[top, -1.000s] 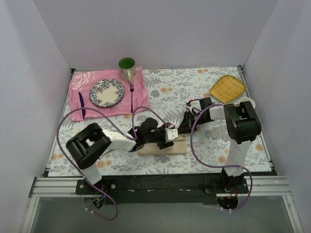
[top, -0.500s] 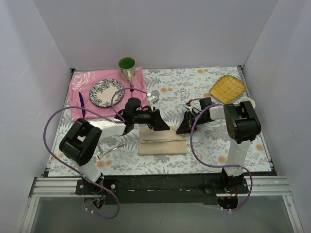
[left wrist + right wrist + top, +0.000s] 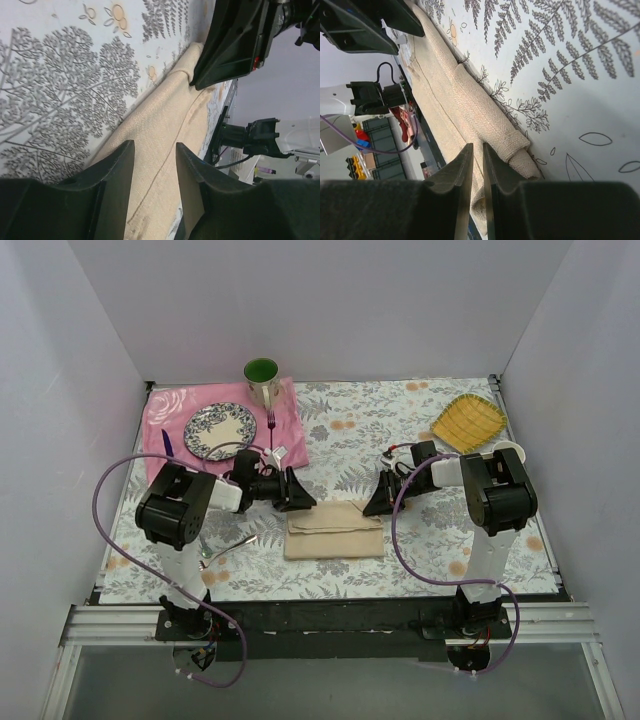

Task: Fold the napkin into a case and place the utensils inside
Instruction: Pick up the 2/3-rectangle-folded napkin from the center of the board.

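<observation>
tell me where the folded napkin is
In the top view the folded napkin lies on the floral tablecloth near the front middle, its far edge between the left hand and the right hand, with the utensils to its left.

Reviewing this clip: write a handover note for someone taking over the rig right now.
Left gripper: open, over the napkin's left end.
Right gripper: nearly shut at the napkin's right end; grip unclear.
Napkin: folded into an oblong, mid-table.
Utensil: one silver piece on the table, left of the napkin; I can't make out a second.
Done: the folding, roughly.
Left: put the utensils inside.
</observation>
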Tool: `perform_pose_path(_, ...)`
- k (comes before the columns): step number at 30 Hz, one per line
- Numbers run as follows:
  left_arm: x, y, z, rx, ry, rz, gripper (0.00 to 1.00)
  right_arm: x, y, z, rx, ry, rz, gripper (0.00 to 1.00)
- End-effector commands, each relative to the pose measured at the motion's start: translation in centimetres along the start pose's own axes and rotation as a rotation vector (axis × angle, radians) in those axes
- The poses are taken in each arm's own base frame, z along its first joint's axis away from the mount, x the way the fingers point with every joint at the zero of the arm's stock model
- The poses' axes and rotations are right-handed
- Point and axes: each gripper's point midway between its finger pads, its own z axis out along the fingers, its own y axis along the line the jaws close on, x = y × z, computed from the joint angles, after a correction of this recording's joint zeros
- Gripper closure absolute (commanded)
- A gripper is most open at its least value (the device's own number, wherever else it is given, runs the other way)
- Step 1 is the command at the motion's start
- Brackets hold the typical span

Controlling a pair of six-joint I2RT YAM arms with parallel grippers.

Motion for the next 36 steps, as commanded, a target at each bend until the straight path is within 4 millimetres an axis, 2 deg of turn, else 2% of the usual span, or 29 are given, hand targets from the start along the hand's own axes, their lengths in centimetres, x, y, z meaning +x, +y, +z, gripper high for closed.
perform_pose_path(1,0.0,-5.1,-1.5,0.11,-0.007,0.27,0.59,-0.6,-4.5,0.2,0.19,-0.033,-0.08,0.78)
perform_pose_path(2,0.0,-7.0,-1.8,0.099,0.004,0.369,0.58,-0.6,-4.3,0.2,0.189,-0.034,-0.085,0.78)
perform_pose_path(3,0.3,-7.4,-1.6,0.087,0.014,0.562,0.57,-0.8,-4.2,0.1,0.188,-0.037,-0.091,0.78)
perform_pose_path(4,1.3,-8.2,-0.4,0.048,0.027,0.698,0.57,-0.9,-4.0,0.1,0.184,-0.037,-0.099,0.78)
perform_pose_path(6,2.9,-9.6,-0.1,0.002,0.02,0.908,0.57,-1.1,-3.1,0.0,0.161,-0.035,-0.108,0.78)
perform_pose_path(7,3.7,-9.6,0.9,-0.061,0.008,1.095,0.57,-1.3,-2.7,0.0,0.152,-0.038,-0.107,0.78)
perform_pose_path(8,4.1,-10.3,1.3,-0.066,-0.019,1.183,0.57,-1.4,-2.0,-0.2,0.142,-0.043,-0.101,0.78)
perform_pose_path(10,6.0,-9.9,2.1,-0.109,-0.02,1.344,0.57,-1.7,-0.7,-0.3,0.109,-0.047,-0.107,0.78)
perform_pose_path(11,6.2,-10.3,2.4,-0.106,-0.046,1.4,0.57,-1.9,0.2,-0.6,0.098,-0.056,-0.114,0.78)
perform_pose_path(12,6.9,-9.4,2.5,-0.118,-0.04,1.427,0.57,-2.0,0.9,-0.7,0.08,-0.054,-0.127,0.77)
perform_pose_path(13,8.2,-9.5,2.9,-0.1,-0.03,1.468,0.57,-2.0,1.5,-0.9,0.074,-0.053,-0.131,0.78)
perform_pose_path(14,7.9,-10.1,3.2,-0.101,-0.074,1.545,0.57,-2.1,2.3,-1.1,0.061,-0.057,-0.141,0.77)
perform_pose_path(15,8.4,-10.2,3.3,-0.09,-0.08,1.583,0.56,-2.0,3.0,-1.3,0.042,-0.055,-0.147,0.77)
perform_pose_path(16,10.2,-9.5,3.7,-0.072,-0.042,1.625,0.56,-1.7,3.5,-1.4,0.033,-0.048,-0.147,0.76)
perform_pose_path(20,11.9,-9.3,5.1,-0.05,-0.012,1.689,0.56,-1.0,4.7,-2.0,0.017,-0.037,-0.171,0.76)
perform_pose_path(23,12.7,-8.9,6.0,-0.045,0.0,1.734,0.57,-0.2,4.0,-2.0,0.043,-0.018,-0.172,0.76)
perform_pose_path(28,13.8,-9.2,7.2,-0.007,0.022,1.798,0.59,0.9,2.7,-1.8,0.071,0.01,-0.153,0.77)
perform_pose_path(33,14.4,-9.4,8.3,0.01,0.026,1.827,0.62,1.2,0.4,-1.1,0.124,0.017,-0.122,0.79)
perform_pose_path(36,14.7,-8.6,9.0,-0.008,0.047,1.844,0.64,1.6,-1.3,-0.5,0.152,0.02,-0.099,0.8)
